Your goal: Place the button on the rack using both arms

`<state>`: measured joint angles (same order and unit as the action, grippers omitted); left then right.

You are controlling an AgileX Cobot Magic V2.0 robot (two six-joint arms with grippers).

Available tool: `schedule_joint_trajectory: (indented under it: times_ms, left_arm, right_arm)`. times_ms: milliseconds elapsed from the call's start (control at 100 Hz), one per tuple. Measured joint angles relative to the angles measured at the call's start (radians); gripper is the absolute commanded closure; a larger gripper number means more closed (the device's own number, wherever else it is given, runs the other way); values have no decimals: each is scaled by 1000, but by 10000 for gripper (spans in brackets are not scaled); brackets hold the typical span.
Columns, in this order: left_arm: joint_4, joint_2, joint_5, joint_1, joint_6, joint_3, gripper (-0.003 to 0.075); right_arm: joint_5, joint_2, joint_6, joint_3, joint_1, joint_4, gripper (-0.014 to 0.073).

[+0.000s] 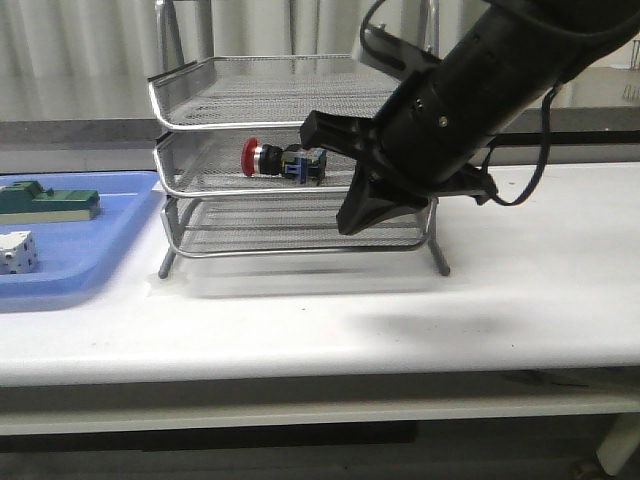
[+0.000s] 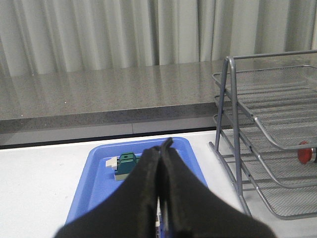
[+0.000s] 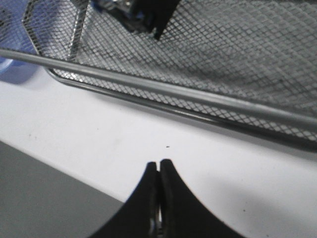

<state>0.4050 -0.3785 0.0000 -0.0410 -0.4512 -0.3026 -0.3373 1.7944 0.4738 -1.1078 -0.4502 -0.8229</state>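
At nine o'clock on the white bench (image 1: 520,290), a flat blue plastic tray (image 1: 110,240) carries a green block (image 1: 50,203) and a small white cube (image 1: 17,251). The left gripper (image 2: 166,146) is held up well in front of that tray, fingers pressed together, empty. In the centre, the three-tier silver wire-mesh rack (image 1: 200,105) holds the red-capped push-button switch (image 1: 285,160), lying sideways on the middle tier. A little right of centre, the right gripper (image 3: 159,166) is closed on nothing, just in front of the rack.
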Motion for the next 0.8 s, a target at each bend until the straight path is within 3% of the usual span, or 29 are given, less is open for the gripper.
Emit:
schedule_joint_trajectory:
  times_ms: [390, 800]
  left_arm:
    - [0, 0, 0, 0, 0, 0, 741]
    - [0, 0, 0, 0, 0, 0, 741]
  right_arm:
    - [19, -323, 0, 233, 55, 106, 654]
    - [9, -755, 0, 432, 223, 192, 654]
